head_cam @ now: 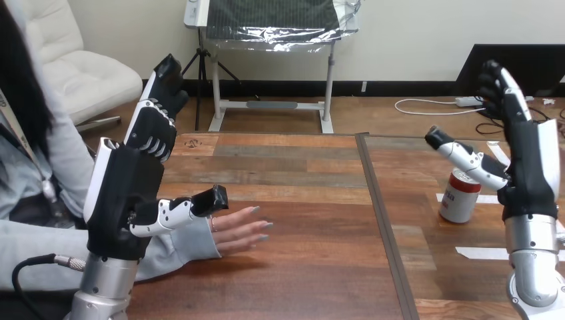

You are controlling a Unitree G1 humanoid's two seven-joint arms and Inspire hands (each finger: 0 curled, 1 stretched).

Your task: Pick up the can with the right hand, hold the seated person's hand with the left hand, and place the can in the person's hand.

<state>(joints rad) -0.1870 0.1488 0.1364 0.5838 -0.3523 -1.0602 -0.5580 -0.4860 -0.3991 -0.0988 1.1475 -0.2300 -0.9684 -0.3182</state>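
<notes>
Your can (460, 197) stood upright on the worktop (300, 200), right side, with white tape strips (481, 253) nearby. Your right robot hand (530, 160) was spread wide just beside it. Your left robot hand (130, 193), also wide, was beside the person's hand (240, 230), which lay flat.

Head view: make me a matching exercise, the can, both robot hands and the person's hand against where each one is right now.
1 can
2 left hand
3 right hand
4 person's hand

A lying flat on the table
B standing upright, red and white
C open, raised, thumb above the can
D open, raised, thumb above the person's wrist

Pairs: 1-B, 2-D, 3-C, 4-A
</notes>
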